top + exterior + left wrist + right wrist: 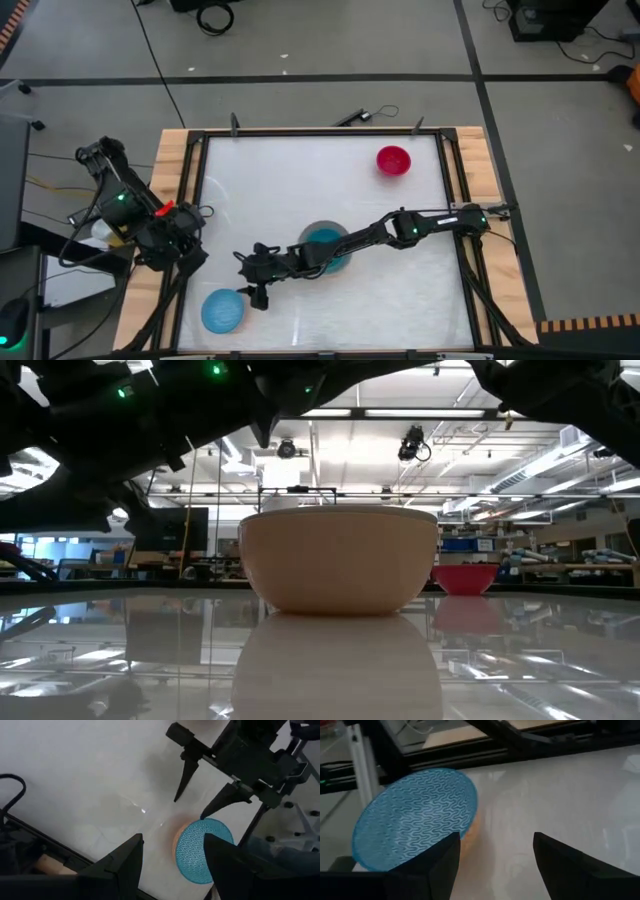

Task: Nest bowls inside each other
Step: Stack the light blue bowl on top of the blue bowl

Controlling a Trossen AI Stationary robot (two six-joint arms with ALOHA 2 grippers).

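Note:
A light blue bowl (222,310) sits in a peach-orange bowl (473,832) at the table's near left, and only a strip of orange shows under its rim. My right gripper (250,280) stands open just right of it, holding nothing; the blue bowl (415,817) lies ahead of its fingers. A teal bowl (325,250) sits inside a pale rim under the right arm. The low view shows a cream-beige bowl (340,560) there. A small red bowl (392,160) rests on its base at the far right. My left gripper (185,250) hangs open above the table's left edge.
A dark frame (190,200) and wooden boards (170,160) border the white table. The right arm (400,225) reaches across the middle of the table. Bare table surface (300,180) lies in the far half, left of the red bowl.

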